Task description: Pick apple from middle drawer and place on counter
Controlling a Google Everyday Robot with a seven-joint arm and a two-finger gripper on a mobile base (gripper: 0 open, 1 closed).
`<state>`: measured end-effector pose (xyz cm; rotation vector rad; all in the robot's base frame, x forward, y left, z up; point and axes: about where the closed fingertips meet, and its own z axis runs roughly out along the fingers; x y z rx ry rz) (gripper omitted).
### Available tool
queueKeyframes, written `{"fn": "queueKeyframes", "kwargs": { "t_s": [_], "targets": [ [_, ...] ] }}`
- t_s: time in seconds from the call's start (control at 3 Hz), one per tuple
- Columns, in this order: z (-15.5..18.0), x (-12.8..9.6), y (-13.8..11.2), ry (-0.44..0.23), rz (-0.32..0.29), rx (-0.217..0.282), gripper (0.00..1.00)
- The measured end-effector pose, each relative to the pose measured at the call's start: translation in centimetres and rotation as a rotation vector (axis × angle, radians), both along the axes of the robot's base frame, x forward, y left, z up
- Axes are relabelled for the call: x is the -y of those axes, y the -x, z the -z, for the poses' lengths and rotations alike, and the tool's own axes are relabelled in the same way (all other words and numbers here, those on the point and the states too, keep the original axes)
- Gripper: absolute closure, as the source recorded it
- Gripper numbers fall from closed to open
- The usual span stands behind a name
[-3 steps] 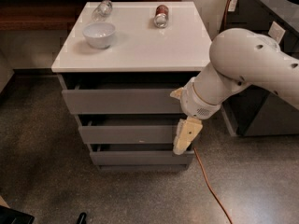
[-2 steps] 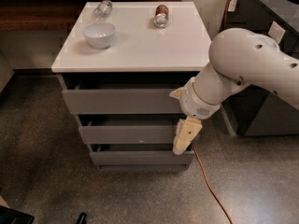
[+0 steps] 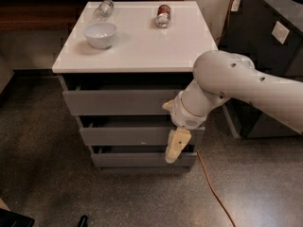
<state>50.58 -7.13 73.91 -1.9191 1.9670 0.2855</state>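
Claw (image 3: 174,148): hangs pointing down toward 6 o'clock, in front of the right end of the middle drawer (image 3: 128,136), with its tip overlapping the bottom drawer (image 3: 132,159). Open or closed: open. Nothing seen held in it.

Arm (image 3: 236,84): white, bulky, enters from 3 o'clock and bends down at the wrist beside the cabinet's right front corner.

Middle drawer: front lies roughly in line with the top drawer (image 3: 118,101) and the bottom one, with dark gaps between the fronts. Small white speck near its centre.

Apple: not visible; the drawer's inside is hidden.

Tabletop (image 3: 142,46): glossy pale slab. White bowl (image 3: 100,34) at 10 o'clock, upright. Clear bottle (image 3: 104,7) lying at 11 o'clock, just behind the bowl. Red-labelled can (image 3: 164,15) on its side at 1 o'clock, well apart from the bowl.

Floor: orange cable (image 3: 213,193) runs from the cabinet base toward 5 o'clock.
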Motion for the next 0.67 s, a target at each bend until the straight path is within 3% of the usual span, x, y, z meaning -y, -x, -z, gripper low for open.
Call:
{"fn": "queueKeyframes", "kwargs": {
  "t_s": [0.67],
  "targets": [
    [7.1,-2.9,-1.7,0.003,-0.017,-0.009,0.00]
  ]
}}
